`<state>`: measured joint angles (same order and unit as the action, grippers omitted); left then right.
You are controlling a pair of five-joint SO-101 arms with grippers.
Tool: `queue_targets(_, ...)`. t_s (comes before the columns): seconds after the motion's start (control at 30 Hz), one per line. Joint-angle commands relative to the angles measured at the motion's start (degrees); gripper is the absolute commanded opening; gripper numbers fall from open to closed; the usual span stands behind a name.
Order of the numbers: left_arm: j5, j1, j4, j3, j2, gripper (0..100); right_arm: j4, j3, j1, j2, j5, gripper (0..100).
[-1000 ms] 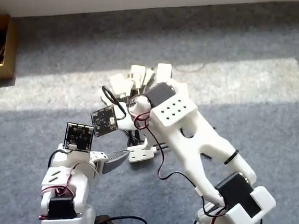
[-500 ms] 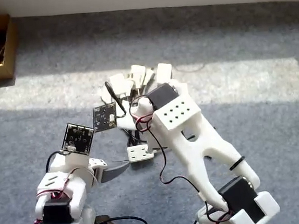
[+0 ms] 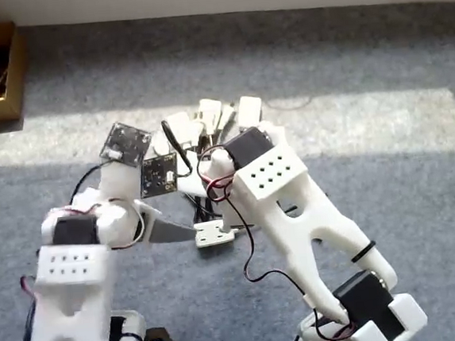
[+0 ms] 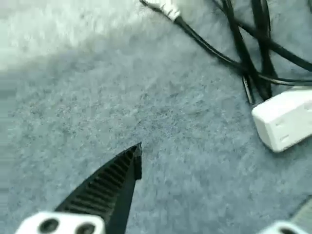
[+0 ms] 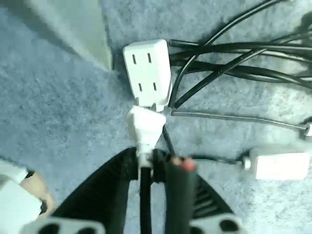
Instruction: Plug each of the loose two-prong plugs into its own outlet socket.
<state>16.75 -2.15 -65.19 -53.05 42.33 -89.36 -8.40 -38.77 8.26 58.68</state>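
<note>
Where the white two-prong plug point(image 5: 145, 123) meets the end of the boxy white outlet block point(image 5: 146, 68), its prongs are hidden, so how far it is seated cannot be told. The right gripper point(image 5: 146, 163) clamps the plug's base with ribbed black fingers. Glossy black cords point(image 5: 234, 58) tangle over the fuzzy grey carpet point(image 5: 58, 107). The left gripper point(image 3: 173, 229), jaws apart, sits just beside the block.

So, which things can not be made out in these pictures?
Prongs of the white two-prong plug, right wrist view: hidden where it meets the white plastic outlet block.
That plug, high view: under the white right arm.
A white block, left wrist view: cut off by the edge.
</note>
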Motion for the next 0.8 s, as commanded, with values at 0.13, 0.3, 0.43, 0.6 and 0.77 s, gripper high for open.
queue_targets(0.13, 0.0, 0.22, 14.42, 2.42, -18.77, 51, -0.48, 0.13, 5.58, 10.24, -1.23, 0.5)
queue_targets(0.3, -0.09, 0.22, 15.38, 2.77, -18.86, 51, 3.65, -5.41, 5.58, 12.62, -5.89, 0.5)
queue_targets(0.43, -0.09, -0.04, 17.58, 2.68, -19.38, 51, 6.02, -10.42, 5.14, 12.79, -6.15, 0.5)
queue_targets(0.6, -0.09, 0.22, 17.76, 2.15, -19.47, 51, 6.02, -11.56, 4.26, 12.88, -6.24, 0.5)
queue_targets(0.77, 0.0, 0.22, 20.4, 1.8, -19.47, 51, 5.76, -11.56, 4.18, 12.88, -6.24, 0.5)
